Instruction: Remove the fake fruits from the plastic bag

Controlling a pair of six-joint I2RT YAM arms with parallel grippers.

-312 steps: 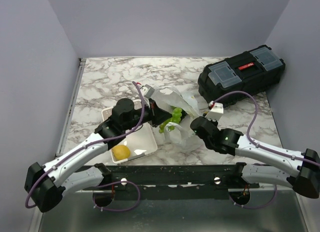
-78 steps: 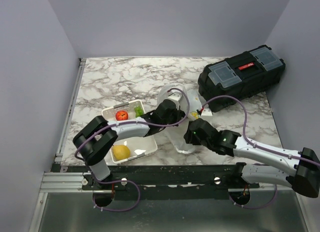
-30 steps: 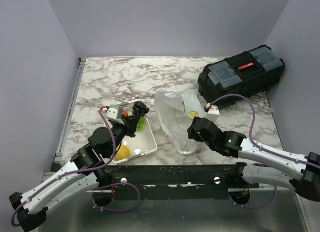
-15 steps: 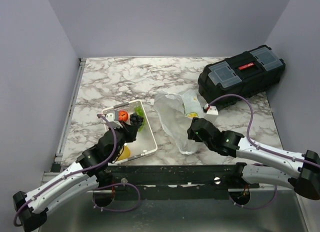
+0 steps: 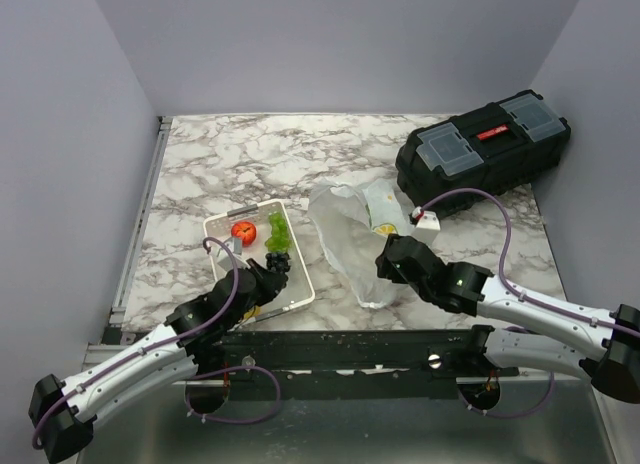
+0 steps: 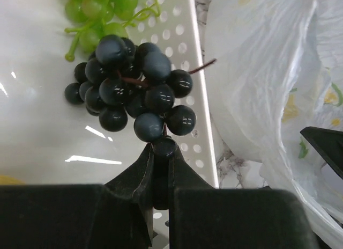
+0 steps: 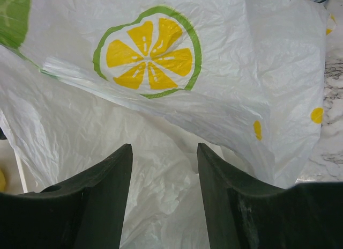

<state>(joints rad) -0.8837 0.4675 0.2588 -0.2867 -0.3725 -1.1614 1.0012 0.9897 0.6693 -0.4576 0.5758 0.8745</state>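
Observation:
My left gripper (image 6: 161, 148) is shut on the bottom grape of the dark purple-black grape bunch (image 6: 134, 96). The bunch (image 5: 278, 264) is over the right side of the white tray (image 5: 300, 289); whether it rests there is unclear. The light-green grape bunch (image 5: 277, 230) lies in the tray just beyond it, also showing at the top of the left wrist view (image 6: 104, 7). The plastic bag (image 5: 350, 234), white with a lemon print, lies crumpled right of the tray. My right gripper (image 7: 163, 147) stands open at the bag's (image 7: 161, 72) near side, crinkled film between its fingers (image 7: 112, 179).
A red apple (image 5: 241, 230) sits in the tray's far left corner. A black toolbox (image 5: 485, 149) stands at the back right. Purple-grey walls close in the marble table (image 5: 230, 154) on three sides, and a metal rail (image 5: 140, 224) runs along its left edge.
My left gripper has drawn back toward the near edge with the dark grape bunch, from the bag to the tray's right side. The right arm has hardly moved.

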